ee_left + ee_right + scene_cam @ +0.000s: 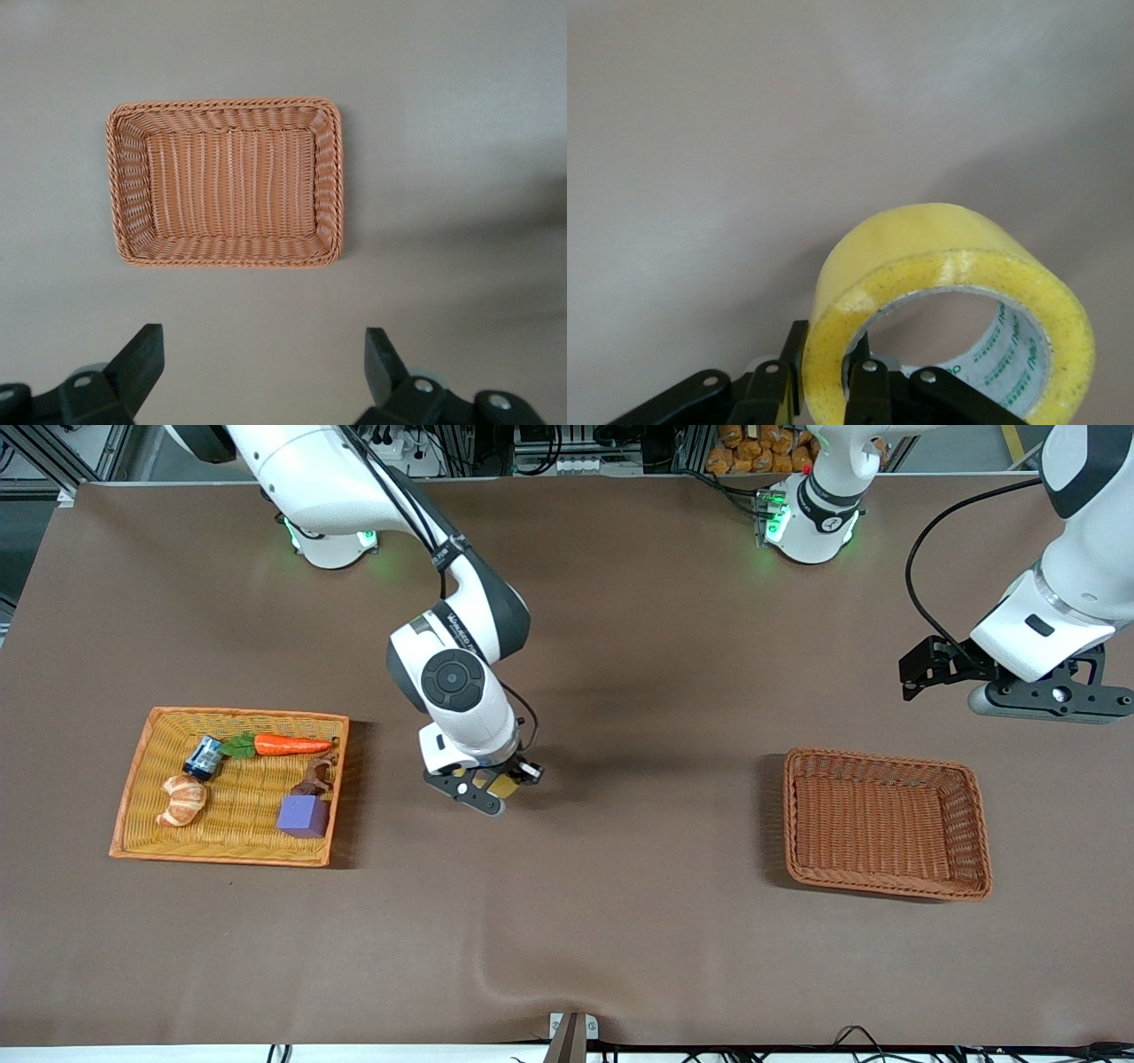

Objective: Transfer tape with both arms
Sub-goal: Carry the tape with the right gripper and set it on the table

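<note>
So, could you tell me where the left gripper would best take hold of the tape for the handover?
Probably on the free arc of the tape away from the right gripper, one finger through the wide hole and one outside. The right gripper already pinches the ring's wall that way. The left gripper, open above the brown basket, would come from that basket's end.

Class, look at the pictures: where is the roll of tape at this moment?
The tape is clamped in the right end effector, over bare table between the flat tray of items and the empty basket; the open left end effector waits above that basket.
</note>
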`<state>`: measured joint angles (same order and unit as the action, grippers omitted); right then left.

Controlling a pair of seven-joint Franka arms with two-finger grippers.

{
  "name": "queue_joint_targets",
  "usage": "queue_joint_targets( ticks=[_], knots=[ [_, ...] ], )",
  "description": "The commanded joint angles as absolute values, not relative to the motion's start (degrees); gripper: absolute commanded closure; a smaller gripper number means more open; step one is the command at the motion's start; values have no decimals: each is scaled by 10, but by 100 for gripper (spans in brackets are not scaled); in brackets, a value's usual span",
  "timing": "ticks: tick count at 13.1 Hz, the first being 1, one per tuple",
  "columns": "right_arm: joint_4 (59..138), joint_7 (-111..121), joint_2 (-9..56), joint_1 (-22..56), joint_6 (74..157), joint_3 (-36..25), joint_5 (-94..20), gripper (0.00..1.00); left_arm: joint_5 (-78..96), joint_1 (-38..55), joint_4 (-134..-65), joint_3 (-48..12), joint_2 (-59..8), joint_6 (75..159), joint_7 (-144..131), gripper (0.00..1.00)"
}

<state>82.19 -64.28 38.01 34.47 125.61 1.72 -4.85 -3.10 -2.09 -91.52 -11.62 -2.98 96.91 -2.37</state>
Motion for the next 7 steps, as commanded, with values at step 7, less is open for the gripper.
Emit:
queue_joint_targets(
  ticks=[7],
  knots=[
    [812, -755, 410, 366, 1395, 11, -246, 100, -30, -27, -917, -114, -22, 973, -25, 0]
  ],
)
